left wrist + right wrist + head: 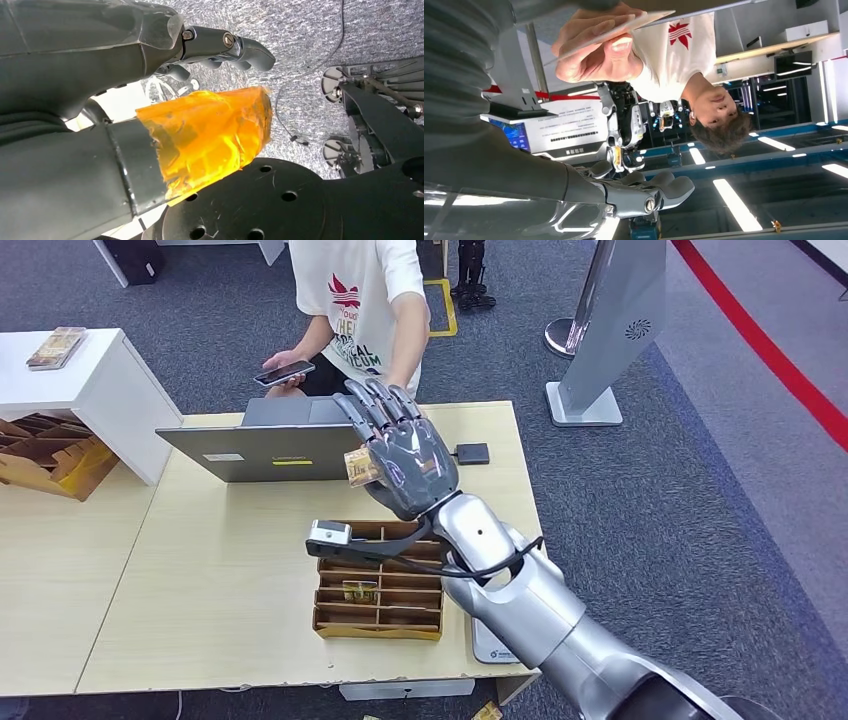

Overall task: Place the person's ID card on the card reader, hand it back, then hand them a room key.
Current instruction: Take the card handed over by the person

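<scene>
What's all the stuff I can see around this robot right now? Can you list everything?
Desk: one, pale wood, in front of the robot.
Laptop: one, grey, open, at the desk's far edge.
Sorting tray: one, brown, with compartments, near the desk's front edge; a small card lies in one compartment.
Card reader: one, small and black, on the desk right of the laptop.
Card: one, yellowish, held by the person near the robot's raised right hand.
Person: one, white printed shirt, behind the desk.
Phone: one, dark, in the person's hand.
White side table: one, left of the desk.
Right hand: silver-grey, raised toward the person.
Left hand: dark grey, hanging over the carpet.
</scene>
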Action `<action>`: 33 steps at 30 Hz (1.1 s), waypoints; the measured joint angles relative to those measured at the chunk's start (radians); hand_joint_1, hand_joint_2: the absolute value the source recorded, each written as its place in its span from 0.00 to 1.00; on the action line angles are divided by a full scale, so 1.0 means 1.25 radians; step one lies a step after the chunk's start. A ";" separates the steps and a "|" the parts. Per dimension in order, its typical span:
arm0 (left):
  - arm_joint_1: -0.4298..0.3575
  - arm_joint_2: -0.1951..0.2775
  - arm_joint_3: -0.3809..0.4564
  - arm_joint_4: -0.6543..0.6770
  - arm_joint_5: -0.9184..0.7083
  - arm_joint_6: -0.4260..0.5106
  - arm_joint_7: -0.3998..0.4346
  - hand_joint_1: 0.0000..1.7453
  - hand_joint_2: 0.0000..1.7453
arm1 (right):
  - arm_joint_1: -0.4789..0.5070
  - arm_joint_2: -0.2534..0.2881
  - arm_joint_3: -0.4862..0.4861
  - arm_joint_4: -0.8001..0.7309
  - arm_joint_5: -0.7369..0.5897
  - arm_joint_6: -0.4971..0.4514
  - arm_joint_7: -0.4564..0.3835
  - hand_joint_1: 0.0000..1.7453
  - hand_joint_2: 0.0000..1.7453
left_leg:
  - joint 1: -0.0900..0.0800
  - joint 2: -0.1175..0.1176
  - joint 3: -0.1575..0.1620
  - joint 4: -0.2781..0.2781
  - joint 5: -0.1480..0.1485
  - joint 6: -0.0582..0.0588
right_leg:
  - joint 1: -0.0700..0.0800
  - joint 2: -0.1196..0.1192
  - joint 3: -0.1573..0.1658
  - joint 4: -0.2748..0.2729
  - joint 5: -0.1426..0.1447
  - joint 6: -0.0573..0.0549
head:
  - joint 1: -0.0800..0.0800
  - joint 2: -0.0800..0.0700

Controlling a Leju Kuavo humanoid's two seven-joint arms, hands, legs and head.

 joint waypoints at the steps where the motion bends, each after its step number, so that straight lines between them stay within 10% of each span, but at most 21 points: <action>1: 0.000 0.000 -0.001 0.000 0.002 0.000 0.000 0.00 0.00 | 0.000 0.000 -0.003 0.005 -0.002 -0.003 -0.001 0.99 1.00 | 0.000 0.000 0.000 0.000 0.000 0.000 | 0.000 0.000 0.000 0.000 0.000 0.000 | 0.000 0.000; 26: 0.001 -0.008 -0.002 0.000 0.034 0.014 0.002 0.00 0.00 | 0.059 0.000 -0.039 0.030 -0.071 -0.020 -0.042 1.00 1.00 | 0.000 0.000 0.000 0.000 0.000 0.000 | 0.000 0.000 0.000 0.000 0.000 0.000 | 0.000 0.000; 33: 0.006 -0.016 0.002 0.000 0.079 0.022 0.002 0.00 0.00 | 0.150 0.029 -0.104 -0.065 -0.471 0.108 -0.107 1.00 1.00 | 0.000 0.000 0.000 0.000 0.000 0.000 | 0.000 0.000 0.000 0.000 0.000 0.000 | 0.000 0.000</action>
